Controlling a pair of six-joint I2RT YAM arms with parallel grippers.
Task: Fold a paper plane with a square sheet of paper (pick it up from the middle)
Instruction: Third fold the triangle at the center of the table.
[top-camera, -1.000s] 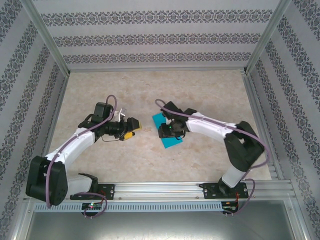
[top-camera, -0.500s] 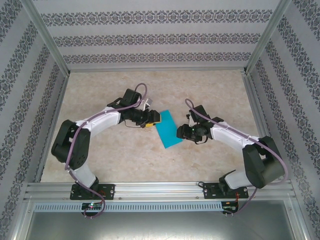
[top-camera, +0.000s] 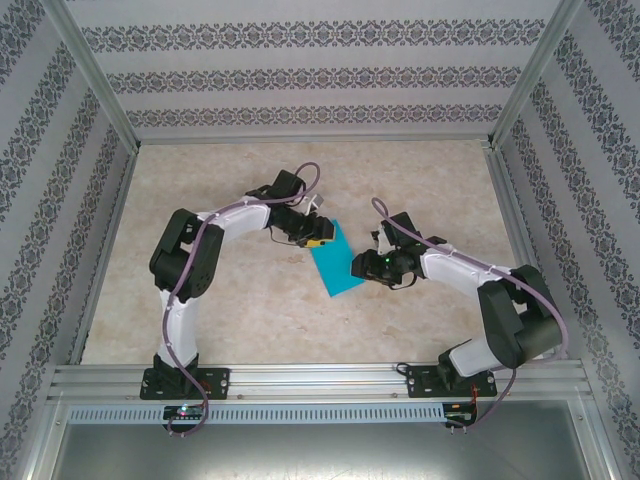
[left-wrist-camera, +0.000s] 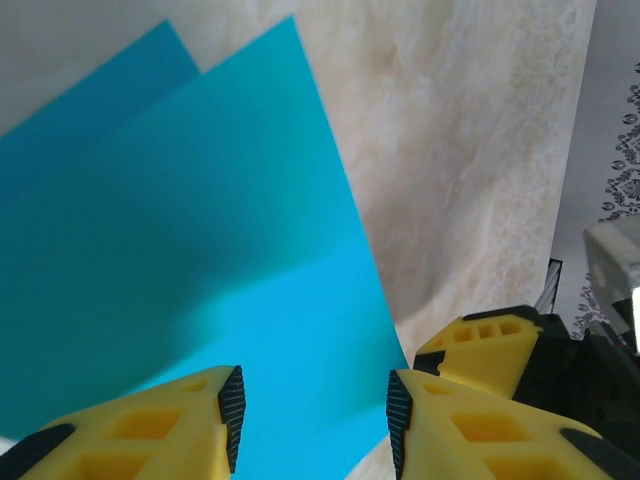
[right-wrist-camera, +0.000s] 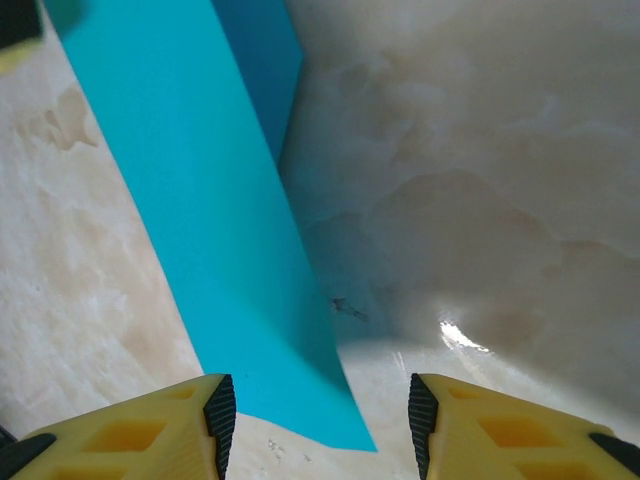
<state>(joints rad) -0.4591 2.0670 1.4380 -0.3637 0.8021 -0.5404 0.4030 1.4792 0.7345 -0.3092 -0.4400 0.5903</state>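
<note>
I see the square sheet of paper (top-camera: 338, 270) on the marble table (top-camera: 250, 310); left gripper (left-wrist-camera: 314, 405) over its far corner, right gripper (right-wrist-camera: 314, 415) at its right edge, both jaws half-spread, empty.

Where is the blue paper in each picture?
Top view: the paper lies mid-picture, in the middle of the table.
Left wrist: the paper spreads over the left and middle, down to the bottom edge.
Right wrist: the paper is a slanted strip from top left to bottom middle.
Shared landmark: the pale marbled table beside it.

No legible text, no labels, no brand marks, no numbers, no signs
</note>
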